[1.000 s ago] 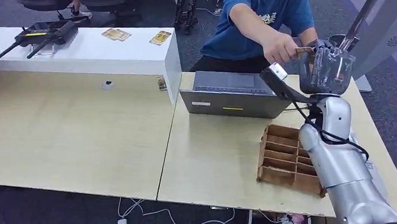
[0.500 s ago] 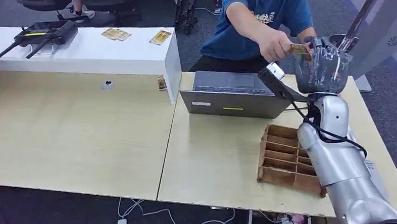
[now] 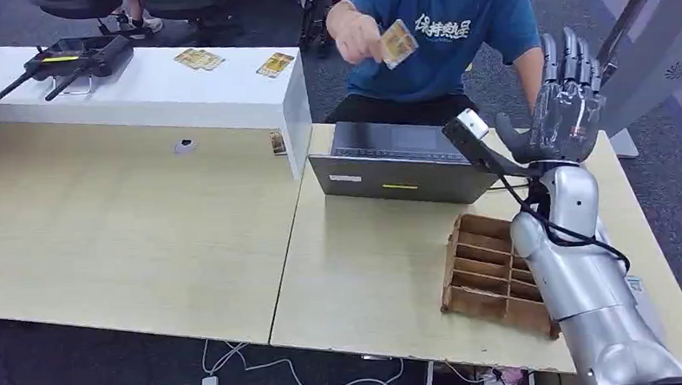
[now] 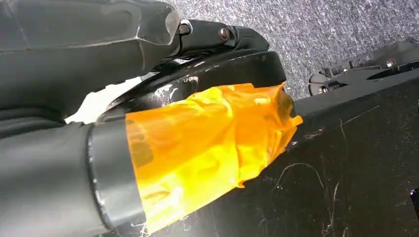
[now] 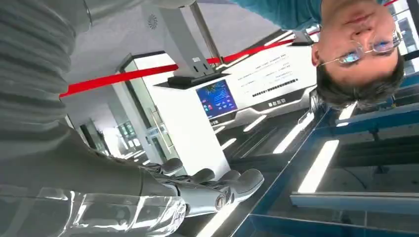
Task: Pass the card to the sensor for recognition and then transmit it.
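Your right hand (image 3: 566,104) stands raised over the bench's (image 3: 148,227) far right edge, fingers (image 3: 572,56) spread, empty; a person's hand (image 3: 354,34) holds the small yellow card (image 3: 398,43). Left fingers: cannot tell.

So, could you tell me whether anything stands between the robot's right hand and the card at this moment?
Nothing visible does. The right hand is raised with its fingers spread, holding nothing. The card is in a person's hand, lifted above the far side of the grey device, with only open air between card and robot hand.
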